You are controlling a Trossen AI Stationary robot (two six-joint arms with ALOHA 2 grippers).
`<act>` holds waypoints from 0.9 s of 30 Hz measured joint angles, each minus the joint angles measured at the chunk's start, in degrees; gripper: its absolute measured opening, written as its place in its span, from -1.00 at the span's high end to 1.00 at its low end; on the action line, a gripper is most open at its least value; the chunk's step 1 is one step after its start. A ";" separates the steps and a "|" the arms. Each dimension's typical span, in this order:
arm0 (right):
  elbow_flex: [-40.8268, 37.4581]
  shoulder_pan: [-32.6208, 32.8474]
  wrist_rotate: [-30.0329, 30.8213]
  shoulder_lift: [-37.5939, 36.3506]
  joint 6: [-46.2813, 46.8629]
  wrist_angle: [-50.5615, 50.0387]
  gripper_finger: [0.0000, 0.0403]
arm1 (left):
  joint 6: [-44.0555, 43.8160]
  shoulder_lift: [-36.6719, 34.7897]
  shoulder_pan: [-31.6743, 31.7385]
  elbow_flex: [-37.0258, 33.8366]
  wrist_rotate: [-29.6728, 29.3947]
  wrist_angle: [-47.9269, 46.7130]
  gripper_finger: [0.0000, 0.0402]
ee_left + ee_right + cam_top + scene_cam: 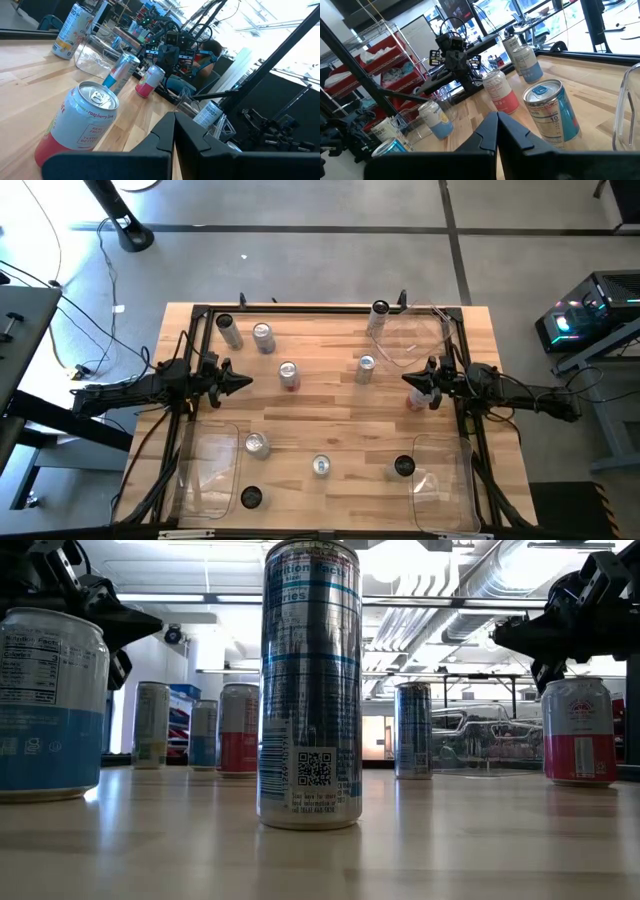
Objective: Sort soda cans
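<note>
Several soda cans stand upright on the wooden table (330, 415). A dark can (229, 331) and a silver one (263, 337) are at the far left. A red-and-silver can (288, 375) and a blue-and-silver can (365, 368) are in the middle. Others stand along the near edge (321, 466). My left gripper (246, 382) hovers shut at the left side, pointing level toward the red-and-silver can (80, 122). My right gripper (408, 379) hovers shut at the right side, above a red can (580, 730), clear of it.
Clear plastic bins sit at the far right (410, 338), the near left (205, 470) and the near right (440, 480). A black-topped can (251, 497) stands by the near left bin. A black frame (300, 308) runs round the table.
</note>
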 joint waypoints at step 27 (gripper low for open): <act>0.00 0.01 0.00 0.02 0.16 0.00 1.00 | 0.35 0.00 -0.02 0.00 -1.42 0.14 1.00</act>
